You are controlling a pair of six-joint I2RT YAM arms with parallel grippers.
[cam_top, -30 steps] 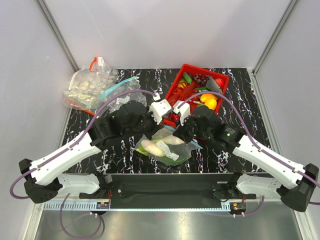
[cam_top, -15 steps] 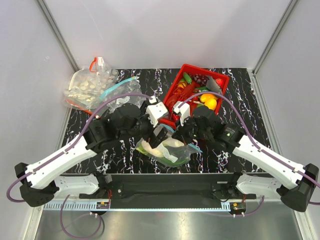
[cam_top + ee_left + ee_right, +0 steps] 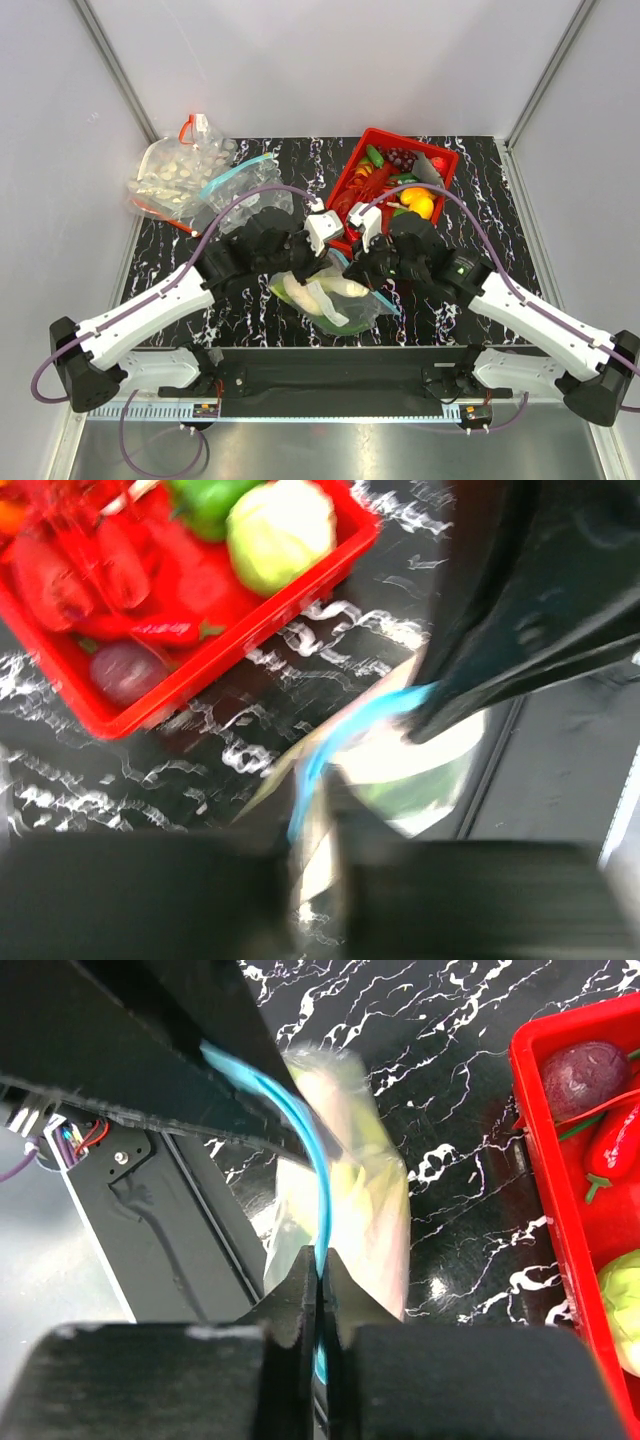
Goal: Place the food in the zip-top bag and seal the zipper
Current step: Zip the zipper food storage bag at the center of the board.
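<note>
The zip-top bag [image 3: 345,305] lies at the near middle of the table, with white oval food [image 3: 300,292] and green leaves inside it. Its teal zipper [image 3: 300,1130] runs between my two grippers. My right gripper [image 3: 320,1285] is shut on the zipper, the strip pinched flat between its fingers, and sits at the bag's right side [image 3: 358,270]. My left gripper [image 3: 315,850] is blurred. Its fingers stand close together on the zipper [image 3: 310,770] and the bag's edge, at the bag's far side [image 3: 322,262]. The bag [image 3: 420,770] shows pale and green beyond it.
A red basket [image 3: 445,160] of toy produce stands at the back right, just behind both grippers. At the back left lie a clear bag of small white pieces [image 3: 180,170] with a red strip and another clear bag with a teal strip [image 3: 235,180].
My left gripper opened, came down toward the bag's mouth and closed again on the teal strip. The right gripper kept its pinch on the zipper. The bag shifted slightly.
</note>
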